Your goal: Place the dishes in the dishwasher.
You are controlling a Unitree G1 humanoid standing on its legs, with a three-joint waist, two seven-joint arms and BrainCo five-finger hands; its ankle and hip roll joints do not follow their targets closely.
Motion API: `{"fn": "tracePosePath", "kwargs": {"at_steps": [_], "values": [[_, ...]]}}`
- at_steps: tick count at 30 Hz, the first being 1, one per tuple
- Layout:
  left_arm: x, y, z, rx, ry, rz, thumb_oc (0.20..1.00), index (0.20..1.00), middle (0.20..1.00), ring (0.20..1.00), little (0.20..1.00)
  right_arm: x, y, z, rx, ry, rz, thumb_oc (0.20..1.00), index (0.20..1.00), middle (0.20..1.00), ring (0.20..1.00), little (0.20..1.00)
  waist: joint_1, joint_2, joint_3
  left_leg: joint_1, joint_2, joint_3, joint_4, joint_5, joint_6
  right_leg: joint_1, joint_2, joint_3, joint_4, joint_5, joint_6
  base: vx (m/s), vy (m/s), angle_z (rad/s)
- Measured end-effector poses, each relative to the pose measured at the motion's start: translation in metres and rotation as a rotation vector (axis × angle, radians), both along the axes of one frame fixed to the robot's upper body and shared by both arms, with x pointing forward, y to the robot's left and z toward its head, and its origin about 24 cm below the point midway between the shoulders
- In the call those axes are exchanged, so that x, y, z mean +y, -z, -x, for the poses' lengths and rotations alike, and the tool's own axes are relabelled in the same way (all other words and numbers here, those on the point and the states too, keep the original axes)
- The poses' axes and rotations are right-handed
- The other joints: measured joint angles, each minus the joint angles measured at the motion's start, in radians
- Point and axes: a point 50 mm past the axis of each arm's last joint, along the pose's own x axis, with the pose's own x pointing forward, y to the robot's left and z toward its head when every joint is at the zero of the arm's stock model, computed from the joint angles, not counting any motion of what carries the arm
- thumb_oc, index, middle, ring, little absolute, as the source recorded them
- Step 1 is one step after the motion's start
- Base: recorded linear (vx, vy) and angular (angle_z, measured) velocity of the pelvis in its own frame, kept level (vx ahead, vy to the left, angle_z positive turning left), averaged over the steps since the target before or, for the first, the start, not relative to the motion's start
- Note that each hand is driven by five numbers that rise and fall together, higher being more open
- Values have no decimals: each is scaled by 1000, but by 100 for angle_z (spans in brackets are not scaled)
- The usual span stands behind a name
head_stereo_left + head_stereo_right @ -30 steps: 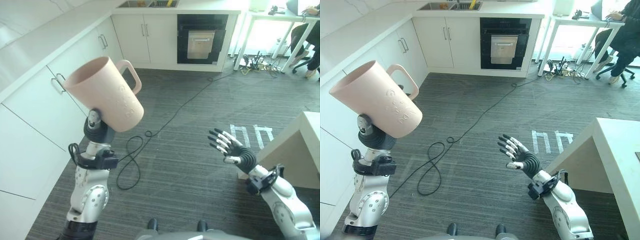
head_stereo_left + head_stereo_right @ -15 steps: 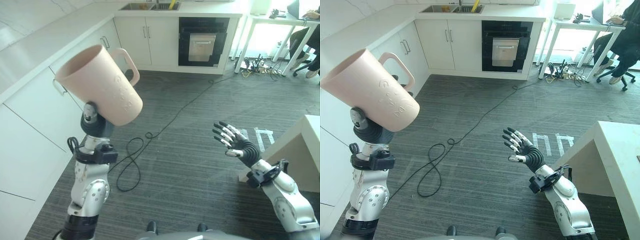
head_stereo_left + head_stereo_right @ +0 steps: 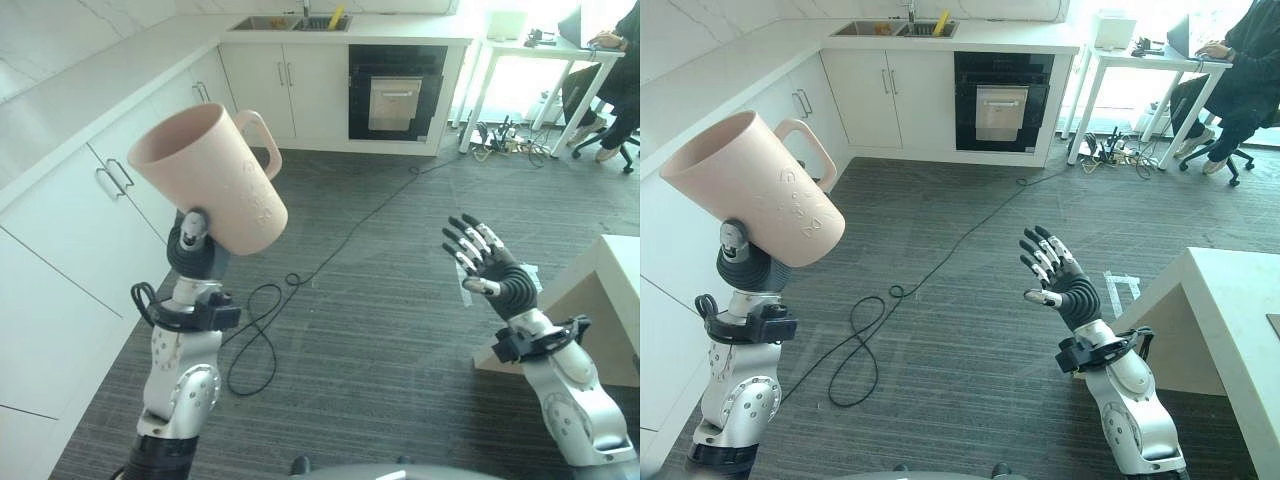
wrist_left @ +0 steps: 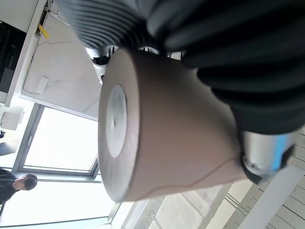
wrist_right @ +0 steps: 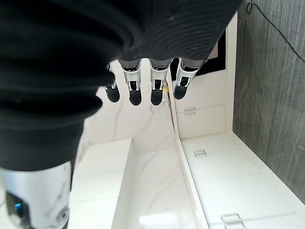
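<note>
Holding a large pink mug (image 3: 205, 180) aloft, the left hand (image 3: 190, 245) grips the mug's side — fingers wrap the lower body in the left wrist view, the flat bottom (image 4: 114, 124) facing the camera. Mug is tilted, mouth up and toward the robot's left, long axis leaning over the white counter cabinets (image 3: 110, 190); handle (image 3: 265, 135) points away from the robot, toward the far kitchen run. Right hand (image 3: 1055, 275) is raised mid-air over the grey floor (image 3: 380, 300), fingers spread and straight, holding nothing, well apart from the mug.

Dark built-in appliance (image 3: 395, 90) stands closed in the far cabinet row, right of the sink (image 3: 290, 22); whether it is the dishwasher I cannot tell. It lies ahead and somewhat right of the mug — the empty right hand is the nearer one for opening a door. Person seated at a desk, far right (image 3: 1240, 70).
</note>
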Motion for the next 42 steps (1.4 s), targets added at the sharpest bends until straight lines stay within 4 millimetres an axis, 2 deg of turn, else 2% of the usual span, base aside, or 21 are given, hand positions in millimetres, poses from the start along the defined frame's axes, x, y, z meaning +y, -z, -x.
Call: {"fn": "tracePosePath", "kwargs": {"at_steps": [11, 12, 13, 14, 15, 16, 17, 19, 20, 22, 24, 26, 27, 28, 29, 31, 33, 35, 37, 40, 42], "values": [[0, 5, 1, 15, 4, 1, 200, 200, 200, 200, 200, -7, -4, 0, -14, 38, 6, 1000, 1000, 1000, 1000, 1000, 17, 10, 0, 18, 14, 11, 17, 2, -22, 0, 12, 15, 8, -27, -7, 111, -177, -5], [2, 6, 1, 19, -3, 3, 200, 200, 200, 200, 200, -8, 0, -5, -1, 38, -17, 1000, 1000, 1000, 1000, 1000, 33, -5, 18, -64, 28, 19, 180, -36, -66, -67, 26, -13, 154, -98, -73, 171, -244, -49], [3, 2, 1, 2, -4, -20, 200, 200, 200, 200, 200, -6, 1, -7, 2, 43, -46, 1000, 1000, 1000, 1000, 1000, 62, -66, 50, -224, 42, 55, 494, -29, -113, -148, 34, -40, 362, -186, -131, 277, -210, -38], [10, 6, 2, 19, -25, -37, 200, 200, 200, 200, 200, -1, 0, -6, -3, 26, -53, 1000, 1000, 1000, 1000, 1000, 62, -133, 50, -339, 44, 49, 696, 72, -161, -161, 62, -47, 381, -243, -197, 308, -73, 14], [10, 19, -1, 71, -37, -1, 200, 200, 200, 200, 200, -5, -1, -6, -16, 31, -49, 1000, 1000, 1000, 1000, 1000, 35, -135, 57, -419, 77, 59, 847, 80, -114, -127, 68, -40, 363, -258, -204, 382, 42, 35], [11, 28, -2, 110, -47, 6, 200, 200, 200, 200, 200, -5, -3, -7, -26, 33, -57, 1000, 1000, 1000, 1000, 1000, 45, -132, 57, -433, 106, 112, 865, 26, -48, -112, 77, -36, 345, -257, -198, 383, 111, 14], [12, 30, -1, 124, -50, 3, 200, 200, 200, 200, 200, -3, -4, -8, -34, 24, -57, 1000, 1000, 1000, 1000, 1000, 50, -129, 57, -428, 116, 156, 787, 2, -24, -108, 85, -32, 309, -248, -183, 357, 121, -34], [12, 29, -2, 118, -46, 3, 200, 200, 200, 200, 200, -1, -10, -12, -56, 9, -48, 1000, 1000, 1000, 1000, 1000, 53, -74, 73, -351, 101, 188, 425, -10, -16, -61, 112, -39, 200, -210, -89, 530, 216, -49], [13, 27, -3, 108, -49, 2, 200, 200, 200, 200, 200, 0, -15, -15, -74, -3, -37, 1000, 1000, 1000, 1000, 1000, 59, -49, 94, -302, 88, 180, 311, -6, -19, -39, 116, -56, 159, -127, -132, 741, 291, -25], [13, 37, -2, 149, -49, 0, 200, 200, 200, 200, 200, -5, -9, -13, -33, -15, 14, 1000, 1000, 1000, 1000, 1000, 31, 47, 96, -252, 95, 87, -16, -12, -23, -4, 170, -60, 99, -184, -52, 738, 238, -34], [25, 36, 1, 141, -110, 21, 200, 200, 200, 200, 200, -8, 7, -5, 35, -18, 19, 1000, 1000, 1000, 1000, 1000, 57, 33, 143, -264, 148, 18, -7, -1, -36, 16, 181, -22, 178, -222, -116, 1112, 430, -62], [37, 27, 6, 100, -152, 9, 200, 200, 200, 200, 200, -8, 0, -3, 7, -57, 19, 1000, 1000, 1000, 1000, 1000, 92, -2, 140, -272, 153, 104, 160, -51, -7, 59, 155, 13, 205, -278, -102, 836, 339, -67], [41, 24, 7, 83, -162, 16, 200, 200, 200, 200, 200, -8, -2, -3, -11, -55, 10, 1000, 1000, 1000, 1000, 1000, 106, -18, 131, -256, 116, 105, 187, -47, 0, 76, 139, 23, 221, -295, -115, 743, 300, -41], [38, 21, 5, 70, -149, 18, 200, 200, 200, 200, 200, -10, -5, 0, -30, -42, -1, 1000, 1000, 1000, 1000, 1000, 99, -31, 125, -240, 63, 140, 221, -50, 8, 113, 117, 5, 193, -312, -83, 736, 318, 7], [29, 23, 3, 80, -108, 23, 200, 200, 200, 200, 200, -13, 0, 5, -19, -2, -38, 1000, 1000, 1000, 1000, 1000, 100, -73, 118, -203, -40, 217, 270, -89, 71, 156, 56, -17, 233, -323, -33, 539, 269, 14], [15, 26, 2, 81, -46, 26, 200, 200, 200, 200, 200, -2, 7, 10, -3, -27, -72, 1000, 1000, 1000, 1000, 1000, 114, -37, 85, -95, -131, 193, 185, -101, 209, 20, 12, -56, 649, -324, 10, 588, 298, -5], [11, 18, -3, 49, -24, 21, 200, 200, 200, 200, 200, 12, -10, 20, -79, -99, -73, 1000, 1000, 1000, 1000, 1000, 99, -55, 79, -32, -186, 160, 213, -185, 231, -89, -116, -52, 1013, -238, 23, 658, 241, 18], [1, 5, -10, 6, 2, 13, 200, 200, 200, 200, 200, 17, -24, 17, -153, -126, -65, 1000, 1000, 1000, 1000, 1000, 67, 13, 90, 20, -169, 96, 165, -210, 233, -238, -101, -22, 1118, -261, -10, 521, 54, 43], [-5, -7, -20, -40, 17, -19, 200, 200, 200, 200, 200, 18, -27, 10, -164, -131, -64, 1000, 1000, 1000, 1000, 1000, 54, 76, 125, 127, -115, 56, 58, -176, 165, -360, 12, -47, 923, -315, -41, 430, -82, 45], [8, 1, -19, 9, -36, -28, 200, 200, 200, 200, 200, 6, -19, 14, -120, -103, -14, 1000, 1000, 1000, 1000, 1000, 16, 16, 118, 300, -168, -50, 69, -170, 92, -446, 65, -145, 431, -217, -138, 554, -190, 75], [10, 13, -5, 63, -39, -31, 200, 200, 200, 200, 200, -5, -10, 21, -72, -55, -10, 1000, 1000, 1000, 1000, 1000, 12, -32, 82, 362, -222, -49, 141, -220, 14, -415, 90, -107, 218, -99, -276, 519, -194, 95]]}}
